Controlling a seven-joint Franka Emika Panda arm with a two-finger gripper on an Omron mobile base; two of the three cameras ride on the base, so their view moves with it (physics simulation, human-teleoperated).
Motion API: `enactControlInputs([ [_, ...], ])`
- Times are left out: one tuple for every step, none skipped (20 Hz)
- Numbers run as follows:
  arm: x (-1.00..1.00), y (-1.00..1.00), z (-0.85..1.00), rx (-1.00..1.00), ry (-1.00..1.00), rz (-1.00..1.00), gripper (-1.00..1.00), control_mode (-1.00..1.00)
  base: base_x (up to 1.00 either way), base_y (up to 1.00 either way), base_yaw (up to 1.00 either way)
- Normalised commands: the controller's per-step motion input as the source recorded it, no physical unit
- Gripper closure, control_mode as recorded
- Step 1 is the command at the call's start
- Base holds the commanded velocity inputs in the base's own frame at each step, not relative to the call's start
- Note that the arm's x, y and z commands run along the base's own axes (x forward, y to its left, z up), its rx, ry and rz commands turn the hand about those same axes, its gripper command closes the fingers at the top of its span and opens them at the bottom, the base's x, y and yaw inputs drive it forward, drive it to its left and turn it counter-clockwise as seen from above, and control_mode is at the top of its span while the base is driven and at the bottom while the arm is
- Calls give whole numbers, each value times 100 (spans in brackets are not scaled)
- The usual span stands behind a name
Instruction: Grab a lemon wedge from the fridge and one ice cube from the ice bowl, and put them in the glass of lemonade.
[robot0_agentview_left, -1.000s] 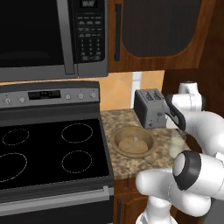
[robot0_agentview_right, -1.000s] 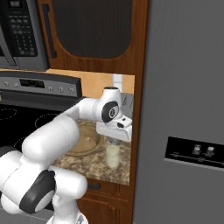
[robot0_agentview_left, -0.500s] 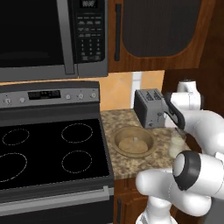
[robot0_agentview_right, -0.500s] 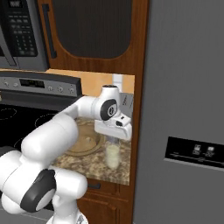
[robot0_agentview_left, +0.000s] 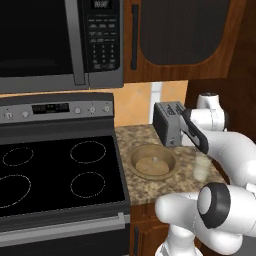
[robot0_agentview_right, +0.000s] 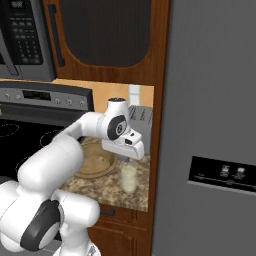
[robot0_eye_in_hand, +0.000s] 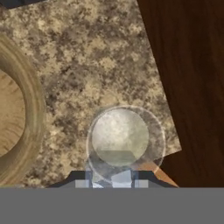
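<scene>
Lemonade glass (robot0_eye_in_hand: 126, 140) stands low centre in the hand view, on the speckled counter (robot0_eye_in_hand: 96, 65) near its corner, with the wooden bowl (robot0_eye_in_hand: 17, 118) at left. The gripper (robot0_agentview_right: 127, 161) hangs directly above the glass; whether its jaws hold anything cannot be told.

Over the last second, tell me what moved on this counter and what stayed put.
The gripper shifted slightly away from the fridge, ending right above the glass of lemonade. Its jaws kept the same narrow gap; whether something small is pinched between them cannot be told. Nothing was picked up or dropped in that time. The glass, the ice bowl and the toaster stayed in place.
</scene>
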Motion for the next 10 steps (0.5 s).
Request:
enactControlInputs([
  [24, 0, 9, 0, 0, 0, 100, -100, 0, 0, 0],
  [14, 0, 9, 0, 0, 0, 100, -100, 0, 0, 0],
  [12, 0, 0, 0, 0, 0, 100, -100, 0, 0, 0],
  [9, -7, 0, 0, 0, 0, 100, -100, 0, 0, 0],
  [0, -20, 0, 0, 0, 0, 100, -100, 0, 0, 0],
  [0, -26, 0, 1, 0, 0, 100, -100, 0, 0, 0],
  [0, -31, 0, 2, 0, 0, 100, -100, 0, 0, 0],
  [0, -26, 0, 2, 0, 0, 100, -100, 0, 0, 0],
  [0, -17, 0, 0, 0, 0, 100, -100, 0, 0, 0],
  [0, -15, 0, 0, 0, 0, 100, -100, 0, 0, 0],
])
